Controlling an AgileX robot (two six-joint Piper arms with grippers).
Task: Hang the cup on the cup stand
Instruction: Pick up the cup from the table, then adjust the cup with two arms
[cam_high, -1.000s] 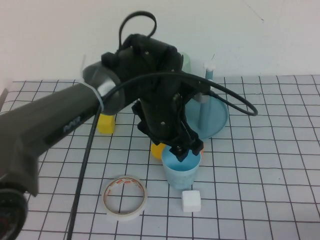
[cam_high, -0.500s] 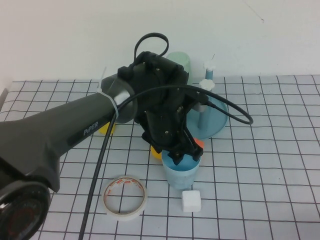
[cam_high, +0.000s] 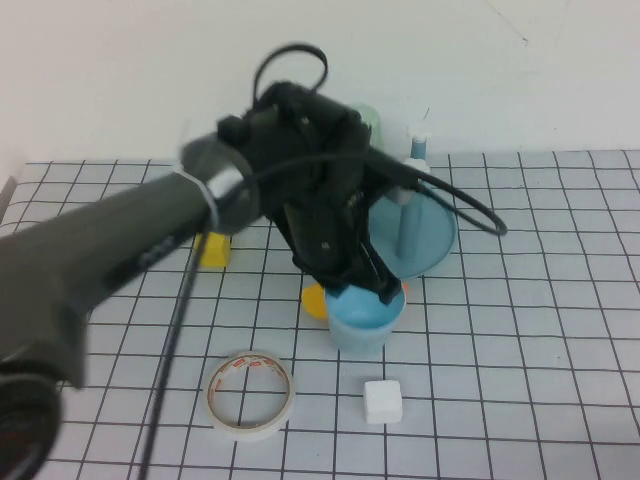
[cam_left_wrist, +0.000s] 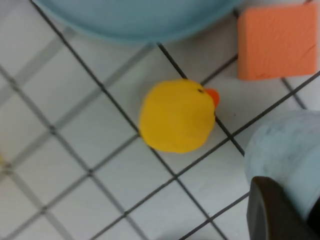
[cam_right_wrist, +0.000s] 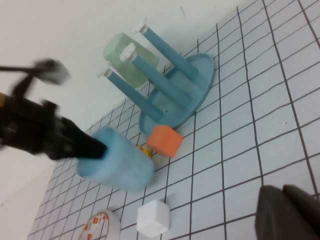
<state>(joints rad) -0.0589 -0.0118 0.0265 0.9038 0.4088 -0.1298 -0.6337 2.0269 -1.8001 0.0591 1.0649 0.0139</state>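
Observation:
The light blue cup (cam_high: 360, 320) sits just in front of the cup stand (cam_high: 436, 240), whose teal tray carries blue pegs with white caps (cam_high: 409, 168). My left gripper (cam_high: 384, 291) is shut on the cup's rim, one finger inside and one outside. In the left wrist view one dark finger (cam_left_wrist: 272, 212) presses the cup's wall (cam_left_wrist: 285, 145). The right wrist view shows the cup (cam_right_wrist: 120, 161) tilted, held off the table by the left gripper (cam_right_wrist: 91, 147), beside the stand (cam_right_wrist: 197, 82). My right gripper (cam_right_wrist: 290, 216) is shut and empty, over the grid, out of the high view.
A yellow duck (cam_high: 314, 299) and an orange cube (cam_right_wrist: 164, 141) lie between cup and stand. A white cube (cam_high: 382, 401) and a tape roll (cam_high: 250, 393) lie nearer the front. A pale green cup (cam_high: 369, 122) stands behind the stand. A yellow block (cam_high: 212, 250) is at the left.
My left gripper closed onto the cup's rim and has raised the cup a little, shifting it back toward the stand. The white cube now stands apart from it.

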